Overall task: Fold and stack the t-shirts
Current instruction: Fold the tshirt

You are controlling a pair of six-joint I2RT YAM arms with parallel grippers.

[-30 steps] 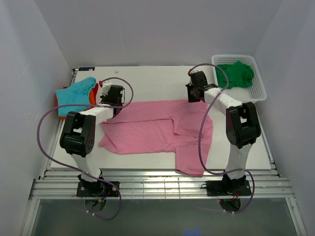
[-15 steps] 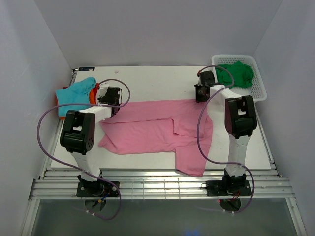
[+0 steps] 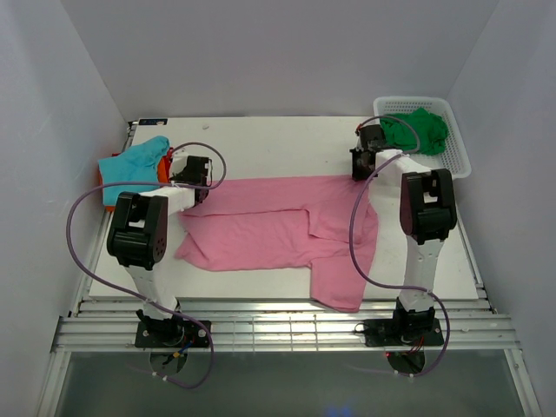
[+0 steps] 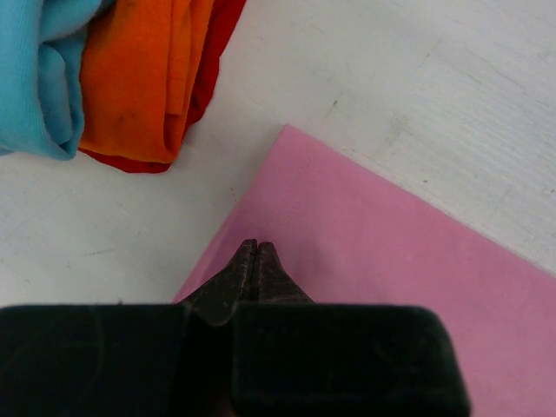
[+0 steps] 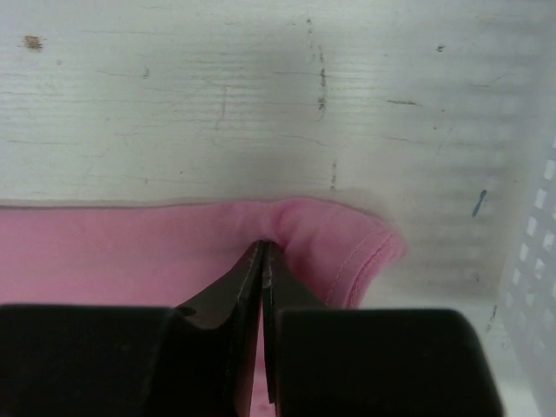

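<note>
The large pink t-shirt (image 3: 278, 230) lies spread across the table, with one part hanging over the near edge. My left gripper (image 3: 193, 176) is shut on its far left corner, and in the left wrist view the tips (image 4: 255, 244) meet on smooth pink cloth (image 4: 391, 261). My right gripper (image 3: 360, 168) is shut on the far right corner, pinching a small fold (image 5: 263, 243) next to the hem (image 5: 365, 252). A teal t-shirt (image 3: 130, 167) lies on an orange one (image 3: 163, 171) at the far left. The dark green one (image 3: 417, 130) is in the basket.
The white mesh basket (image 3: 458, 162) stands at the far right corner, and its wall (image 5: 532, 261) is close to my right gripper. The teal (image 4: 35, 78) and orange (image 4: 139, 78) pile lies just beyond my left gripper, with a red edge (image 4: 213, 48) under it.
Both grippers have moved apart, the left one leftward and the right one toward the basket. The pink shirt's far edge is drawn out straighter between them.
</note>
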